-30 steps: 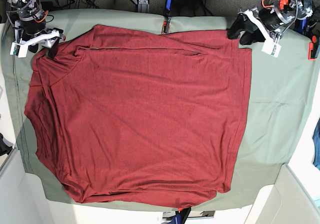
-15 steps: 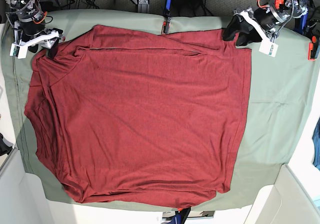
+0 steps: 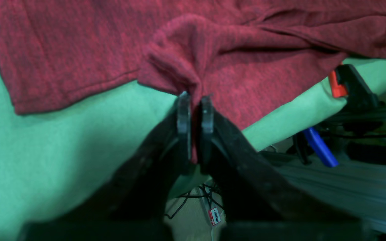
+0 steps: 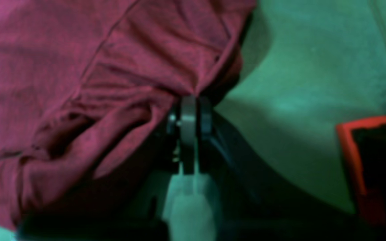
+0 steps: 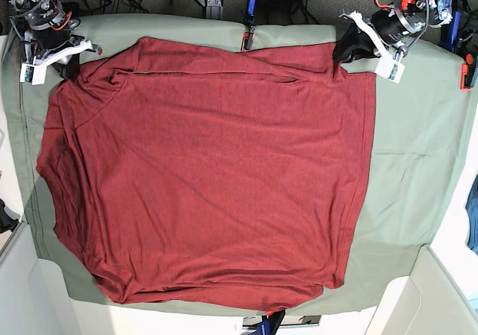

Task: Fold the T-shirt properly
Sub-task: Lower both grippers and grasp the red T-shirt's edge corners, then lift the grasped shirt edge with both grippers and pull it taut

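Shirt (image 5: 209, 171) lies spread flat on the green cloth (image 5: 418, 148), covering most of it, far edge toward the arms. Left gripper (image 3: 194, 97) sits at the shirt's far corner on the base view's right (image 5: 345, 51), clamped on a bunched pinch of red fabric that rises from between its closed jaws. Right gripper (image 4: 193, 100) is at the opposite far corner (image 5: 69, 70), also closed on a gathered fold of shirt, wrinkles radiating from the pinch. An orange clamp (image 4: 367, 157) sits on the cloth beside it.
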Controlling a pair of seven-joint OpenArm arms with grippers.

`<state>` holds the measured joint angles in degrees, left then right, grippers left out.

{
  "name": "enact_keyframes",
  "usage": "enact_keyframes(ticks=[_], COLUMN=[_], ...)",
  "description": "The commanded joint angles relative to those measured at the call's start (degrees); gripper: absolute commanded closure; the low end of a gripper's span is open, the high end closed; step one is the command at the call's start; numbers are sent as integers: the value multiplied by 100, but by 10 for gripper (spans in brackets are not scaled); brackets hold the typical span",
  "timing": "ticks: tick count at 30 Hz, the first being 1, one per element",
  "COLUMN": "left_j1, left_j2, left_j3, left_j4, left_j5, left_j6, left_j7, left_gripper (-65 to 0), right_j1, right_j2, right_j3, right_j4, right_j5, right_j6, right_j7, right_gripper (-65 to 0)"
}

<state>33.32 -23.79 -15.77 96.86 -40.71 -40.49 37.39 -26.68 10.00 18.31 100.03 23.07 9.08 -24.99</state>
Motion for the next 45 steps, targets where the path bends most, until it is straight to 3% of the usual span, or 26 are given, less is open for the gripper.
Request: enact_keyframes(ticks=[1,9,11,16,20,31,38,45], left_j1=[66,411,529,588,586,-46,-1139,-2037], left_j2=[-68,-87,-85,-138,-374,-835,-863,-876], left_j3=[-131,-1102,-1228,-1515,-1727,-1397,-426,-286], left_j4=[72,621,807,1314,1497,1189,155,-1040], left_j5=[87,-1071,-1176,-1222,-1226,-1040,-254,-396], left_j6=[49,49,49,49,49,49,49,49], left_j7=[238,761,774,789,737,481,221,184], left_gripper=[0,0,0,0,0,0,0,0], right_j1=[-33,-35,-33,2,131,1298,1888,2347], right_j2=[28,33,35,46,50,61,59,59], right_j3=[9,496,697,1003,1113,807,448,450], right_j4=[48,358,450,531,533,247,-450,-1025], right_j5=[-26,232,487,955,1104,837,625,411], right_j6=[136,326,605,782,787,916,916,911], right_j7=[-101,-479,-483,-505,-505,-505,-479,-420], right_gripper=[0,0,0,0,0,0,0,0])
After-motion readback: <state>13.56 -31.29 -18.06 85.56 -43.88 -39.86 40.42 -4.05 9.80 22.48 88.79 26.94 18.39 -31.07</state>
